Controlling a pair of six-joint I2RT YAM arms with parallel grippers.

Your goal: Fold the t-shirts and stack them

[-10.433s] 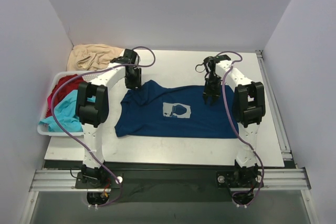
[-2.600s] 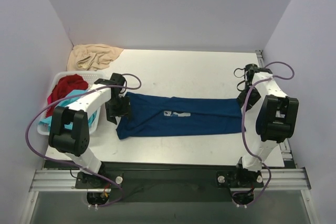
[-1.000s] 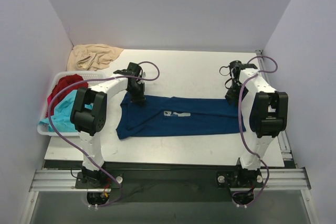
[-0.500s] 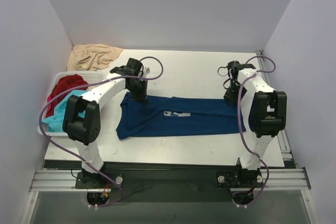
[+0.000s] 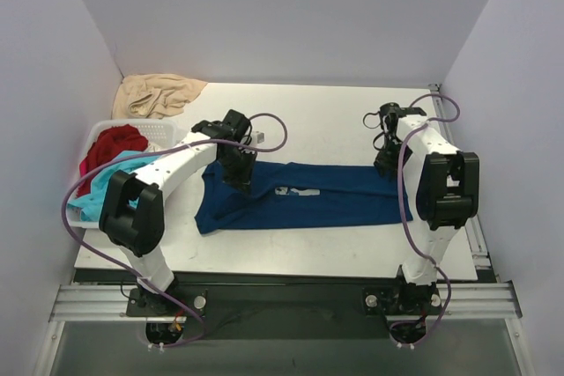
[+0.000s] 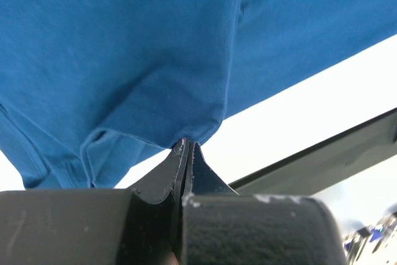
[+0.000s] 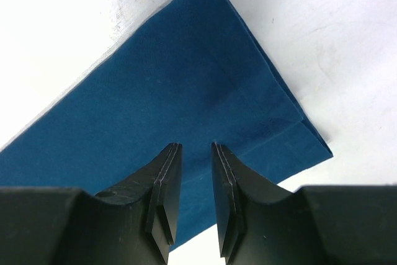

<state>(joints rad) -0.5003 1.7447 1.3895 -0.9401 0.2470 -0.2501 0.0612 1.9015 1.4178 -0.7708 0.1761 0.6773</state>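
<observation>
The navy t-shirt (image 5: pixel 317 200) lies on the white table (image 5: pixel 317 121), folded into a long strip with a sliver of its pale print (image 5: pixel 298 191) showing. My left gripper (image 5: pixel 243 179) is shut on a fold of the shirt's left end and holds it raised over the strip; the left wrist view shows the jaws (image 6: pixel 187 144) pinched on the blue cloth (image 6: pixel 155 48). My right gripper (image 5: pixel 383 161) hovers over the shirt's right end. In the right wrist view it (image 7: pixel 195 148) is narrowly open, with the flat cloth (image 7: pixel 186 79) below and nothing between the fingers.
A white basket (image 5: pixel 159 132) at the left edge holds a red shirt (image 5: pixel 110 147) and a turquoise shirt (image 5: pixel 97 193). A beige cloth (image 5: pixel 159 94) lies crumpled at the back left corner. Walls close in the table at the back and sides.
My left gripper has moved right and toward the near side, drawing the shirt's left edge over the strip. The right gripper has stayed over the right end.
</observation>
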